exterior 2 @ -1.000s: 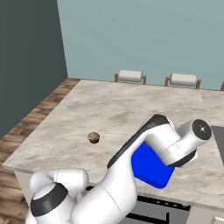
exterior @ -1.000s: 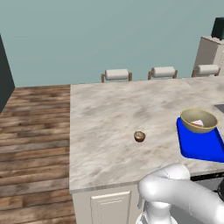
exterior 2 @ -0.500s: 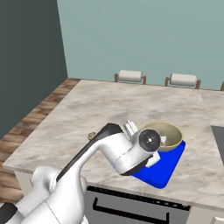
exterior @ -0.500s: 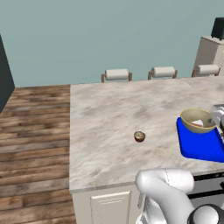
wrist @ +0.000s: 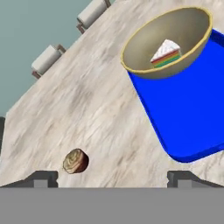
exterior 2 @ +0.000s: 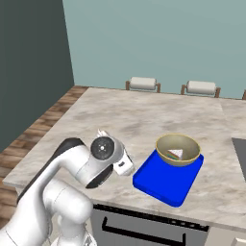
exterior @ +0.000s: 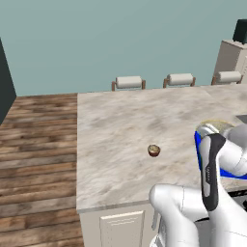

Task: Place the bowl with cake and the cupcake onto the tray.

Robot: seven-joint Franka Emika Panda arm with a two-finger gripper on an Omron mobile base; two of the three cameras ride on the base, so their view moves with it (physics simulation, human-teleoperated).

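Pincer (wrist: 112, 177) hangs spread wide and empty over the surface (wrist: 87, 109), cupcake (wrist: 75, 161) near one fingertip, bowl (wrist: 166, 43) on the tray (wrist: 188, 113).

You see the tan bowl (exterior 2: 178, 149) with its cake wedge upright on the blue tray (exterior 2: 166, 179); the brown cupcake (exterior: 154, 150) sits apart on marble.

The bowl with cake (wrist: 167, 43) sits on the blue tray (wrist: 192, 113), at the tray's far end. The cupcake (wrist: 75, 161) stands on the bare marble countertop (wrist: 87, 105), well apart from the tray. Three stools (wrist: 47, 60) line the countertop's far edge.
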